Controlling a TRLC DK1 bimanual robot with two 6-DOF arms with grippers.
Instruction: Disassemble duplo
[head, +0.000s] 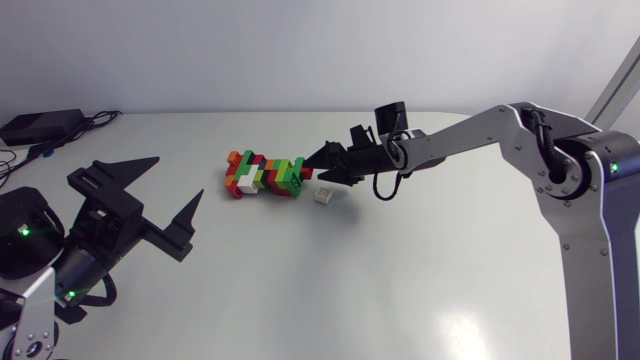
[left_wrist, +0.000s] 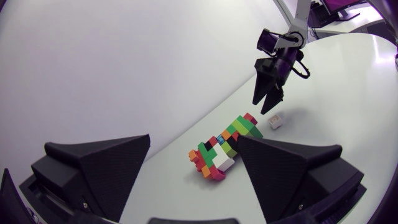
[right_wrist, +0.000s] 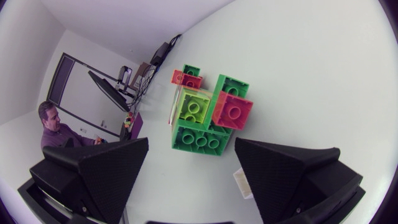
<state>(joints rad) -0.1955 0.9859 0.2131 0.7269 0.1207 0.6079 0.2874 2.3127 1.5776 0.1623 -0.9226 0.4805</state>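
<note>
White table (head: 400, 280) bears duplo stack (head: 265, 175); left end effector (head: 180, 176) and right end effector (head: 313, 169) spread apart.

A multicoloured duplo block (head: 265, 175), built of green, red, orange, yellow and white bricks, is seen lying near the middle of the white table (head: 400, 290). The right hand (head: 317, 168) is held just beside the block's right end, its fingers slightly parted and nothing gripped between them. A small white brick (head: 324, 193) is seen lying loose on the table close to that hand. The left hand (head: 178, 182) is held well apart from the block, with its fingers spread wide.
</note>
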